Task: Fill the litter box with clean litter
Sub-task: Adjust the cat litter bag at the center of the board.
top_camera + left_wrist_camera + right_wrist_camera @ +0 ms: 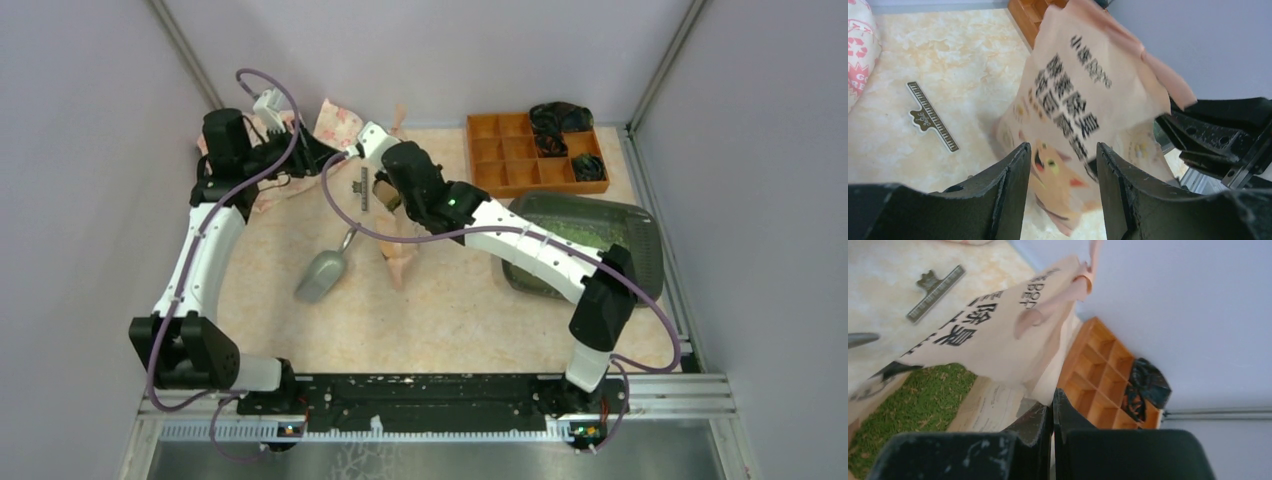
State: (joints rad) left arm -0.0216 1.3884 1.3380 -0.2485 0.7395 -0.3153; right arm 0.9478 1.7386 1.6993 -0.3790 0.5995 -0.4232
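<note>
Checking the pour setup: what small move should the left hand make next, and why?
Probably ease the left hand forward to the litter bag: its jaws stand open facing the bag, while only the right hand pinches the bag's edge. A second grip would help tip the clean litter into the litter box.

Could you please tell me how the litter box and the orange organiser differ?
The litter box is dark grey-green, rounded and undivided; the orange organiser is square-cornered and split into compartments. The litter box is larger than the organiser. The box holds green litter; the organiser holds dark items. Both are open-topped trays.
</note>
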